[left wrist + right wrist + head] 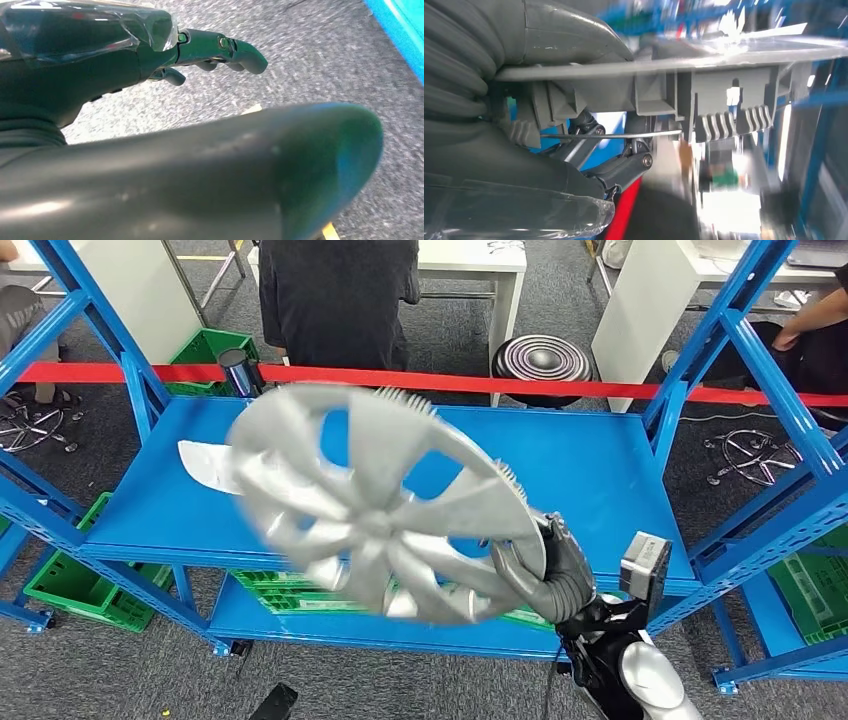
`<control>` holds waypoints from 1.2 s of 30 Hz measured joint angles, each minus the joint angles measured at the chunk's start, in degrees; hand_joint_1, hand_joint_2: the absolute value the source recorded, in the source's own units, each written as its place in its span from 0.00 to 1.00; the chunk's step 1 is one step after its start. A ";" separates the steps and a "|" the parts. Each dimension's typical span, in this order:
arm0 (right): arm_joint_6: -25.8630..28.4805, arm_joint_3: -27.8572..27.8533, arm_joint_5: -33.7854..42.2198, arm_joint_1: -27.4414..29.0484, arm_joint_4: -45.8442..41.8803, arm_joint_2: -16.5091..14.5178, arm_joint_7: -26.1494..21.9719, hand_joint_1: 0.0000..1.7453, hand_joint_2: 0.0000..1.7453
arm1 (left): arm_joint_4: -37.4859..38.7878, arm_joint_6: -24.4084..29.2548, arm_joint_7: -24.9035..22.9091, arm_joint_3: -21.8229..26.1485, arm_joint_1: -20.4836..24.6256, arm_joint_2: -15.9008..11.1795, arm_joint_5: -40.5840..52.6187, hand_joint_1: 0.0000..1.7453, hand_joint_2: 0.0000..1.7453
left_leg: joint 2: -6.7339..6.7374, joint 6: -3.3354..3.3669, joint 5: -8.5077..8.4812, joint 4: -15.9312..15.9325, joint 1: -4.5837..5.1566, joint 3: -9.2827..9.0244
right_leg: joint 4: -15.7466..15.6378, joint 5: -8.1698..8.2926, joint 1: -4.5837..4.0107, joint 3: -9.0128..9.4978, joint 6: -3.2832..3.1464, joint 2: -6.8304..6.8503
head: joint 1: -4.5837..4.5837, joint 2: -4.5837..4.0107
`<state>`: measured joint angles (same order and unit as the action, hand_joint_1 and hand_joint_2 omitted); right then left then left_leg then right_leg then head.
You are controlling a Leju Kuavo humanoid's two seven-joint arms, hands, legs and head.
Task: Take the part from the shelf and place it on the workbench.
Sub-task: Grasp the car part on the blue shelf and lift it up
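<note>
Head view shows the right hand [545, 570] clamped on the near-right rim of the silver wheel cover [375, 505], lifted clear above the blue shelf [600, 470]; left hand [200, 50] empty, fingers apart; placement on the table remains outstanding.

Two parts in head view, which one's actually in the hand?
The spoked wheel cover, gripped at its rim by the right hand. The white part lies on the blue shelf, mostly hidden behind it.
</note>
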<state>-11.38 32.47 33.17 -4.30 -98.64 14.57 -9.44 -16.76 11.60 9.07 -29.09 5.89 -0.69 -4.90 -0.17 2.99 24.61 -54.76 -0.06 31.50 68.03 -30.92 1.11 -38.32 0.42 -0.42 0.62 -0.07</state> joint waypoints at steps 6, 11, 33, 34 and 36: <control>-4.87 0.98 7.40 0.44 -3.53 0.11 1.00 1.00 1.00 | -0.01 0.66 1.12 -0.73 0.04 0.25 0.09 0.00 1.00 | -0.17 -0.91 0.77 -1.25 -0.09 0.28 | -5.16 3.37 0.82 2.07 2.73 0.25 | -0.06 0.00; -7.58 1.17 10.30 0.70 -4.58 -0.17 2.24 1.00 1.00 | -0.01 1.31 1.73 -0.80 -0.06 0.25 -0.48 0.00 1.00 | -0.19 -2.38 1.75 -2.83 -0.25 1.13 | -9.51 4.84 0.54 4.11 0.56 0.05 | -0.01 0.00; -25.88 2.58 16.28 2.12 -5.31 -1.05 5.05 1.00 1.00 | 0.22 2.68 -1.68 -1.03 -0.95 0.32 -1.74 0.00 1.00 | 0.35 -0.01 0.23 -1.29 0.06 0.80 | 5.89 -1.86 0.16 -2.82 0.54 0.20 | -0.08 0.00; -26.28 2.60 15.89 2.33 -5.31 -0.98 4.85 1.00 1.00 | 0.24 2.48 -1.68 -1.25 -1.01 0.35 -1.40 0.00 1.00 | 0.30 -0.04 0.23 -1.50 0.03 0.97 | 4.44 -1.14 0.27 -1.87 1.07 0.22 | -0.09 0.00; -26.82 2.56 15.14 2.70 -5.32 -0.91 4.37 1.00 1.00 | 0.26 2.38 -1.68 -1.77 -1.08 0.44 -0.74 0.00 1.00 | 0.19 -0.30 0.37 -2.18 -0.02 1.39 | -3.09 1.35 0.53 2.26 1.96 0.38 | -0.10 0.00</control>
<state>-38.20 35.03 48.31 -1.61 -103.96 13.67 -5.07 -16.50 13.98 7.39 -30.86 4.81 -0.25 -5.64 0.02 2.69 24.97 -56.94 -0.09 32.89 64.93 -29.57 1.64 -36.06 2.38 -0.04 0.52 -0.07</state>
